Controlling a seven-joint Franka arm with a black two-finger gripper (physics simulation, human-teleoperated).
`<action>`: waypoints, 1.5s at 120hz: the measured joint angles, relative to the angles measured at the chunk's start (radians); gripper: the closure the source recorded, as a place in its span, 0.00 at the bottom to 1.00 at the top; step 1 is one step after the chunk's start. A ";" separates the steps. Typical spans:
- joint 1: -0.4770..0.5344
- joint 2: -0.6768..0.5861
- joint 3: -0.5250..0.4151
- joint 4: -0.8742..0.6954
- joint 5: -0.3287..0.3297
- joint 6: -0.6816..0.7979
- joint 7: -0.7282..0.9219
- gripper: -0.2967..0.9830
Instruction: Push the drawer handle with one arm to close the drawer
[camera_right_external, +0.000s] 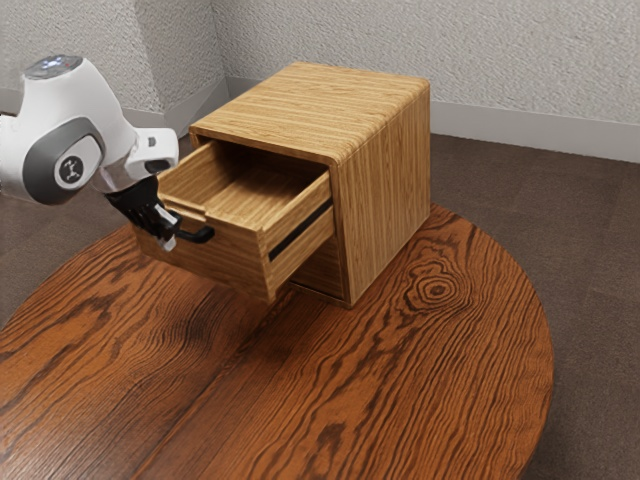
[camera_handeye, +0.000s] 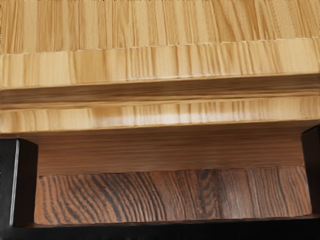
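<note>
White arm (camera_right_external: 75, 98) reaching in, black hand (camera_right_external: 167, 238) tilted downward

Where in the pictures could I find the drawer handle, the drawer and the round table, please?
Drawer handle (camera_handeye: 165, 233): wrist view, on its black bar.
Drawer (camera_right_external: 232, 262): exterior view, on its front panel.
Round table (camera_right_external: 390, 400): exterior view, on its bare wooden top.

Soft light is falling from above, and the drawer (camera_right_external: 238, 257) is casting a faint, diffuse shadow on the desk (camera_right_external: 400, 400). In the wrist view, whitish glare is streaking its rim (camera_handeye: 165, 116), while its front is sitting in brown shade.
</note>
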 joint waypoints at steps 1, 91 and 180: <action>-0.001 0.002 0.000 0.003 0.000 0.000 0.000 0.85; -0.018 0.249 0.001 0.243 -0.007 0.023 0.018 0.85; -0.033 0.460 -0.010 0.476 -0.021 0.028 0.040 0.85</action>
